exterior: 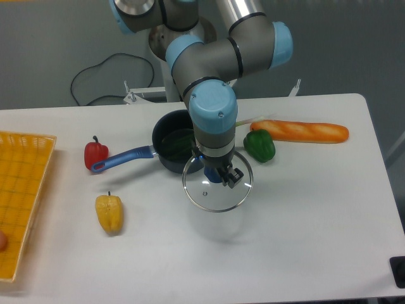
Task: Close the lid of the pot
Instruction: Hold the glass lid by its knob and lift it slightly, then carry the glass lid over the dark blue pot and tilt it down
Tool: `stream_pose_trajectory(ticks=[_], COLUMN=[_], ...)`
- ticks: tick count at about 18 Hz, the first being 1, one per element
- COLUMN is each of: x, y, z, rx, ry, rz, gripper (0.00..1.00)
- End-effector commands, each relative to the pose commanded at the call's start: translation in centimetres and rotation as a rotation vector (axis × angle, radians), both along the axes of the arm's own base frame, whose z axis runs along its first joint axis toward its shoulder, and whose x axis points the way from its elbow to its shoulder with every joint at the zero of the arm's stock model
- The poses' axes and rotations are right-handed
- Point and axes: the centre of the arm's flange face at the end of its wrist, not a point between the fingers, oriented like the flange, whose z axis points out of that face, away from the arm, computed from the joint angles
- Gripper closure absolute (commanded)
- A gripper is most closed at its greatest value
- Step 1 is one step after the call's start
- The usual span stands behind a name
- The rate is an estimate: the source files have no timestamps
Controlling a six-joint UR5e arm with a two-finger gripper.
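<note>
The dark navy pot [172,143] stands open on the white table behind the arm, its long blue handle [121,159] pointing left. The clear glass pot lid [212,193] with its metal rim hangs level above the table, just in front and right of the pot, overlapping its near rim in view. My gripper [219,175] points down and is shut on the lid's blue knob, which is mostly hidden by the fingers. The lid's shadow falls on the table below it.
A red pepper [95,154] lies left of the pot handle and a yellow pepper [109,212] in front of it. A green pepper [260,145] and a baguette [300,130] lie right of the pot. A yellow basket [22,190] sits at the left edge.
</note>
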Motion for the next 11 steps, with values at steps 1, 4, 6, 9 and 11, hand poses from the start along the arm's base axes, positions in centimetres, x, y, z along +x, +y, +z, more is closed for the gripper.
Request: stream_pose_trajectory(ticks=[1, 4, 6, 9, 11], x=[0.0, 0.5, 0.6, 1.9, 2.8], y=[-0.1, 0.2, -0.3, -1.3, -1.6], z=[0.0, -0.2, -0.1, 1.3, 2.5], rx=[-0.014, -0.043, -0.110, -0.169, -0.180], ry=[0.008, 0.018, 0.045, 0.037, 0.053], rz=[-0.002, -0.018, -0.031, -0.077, -0.089], gripper=[0.62, 0.62, 0.62, 0.62, 0.62])
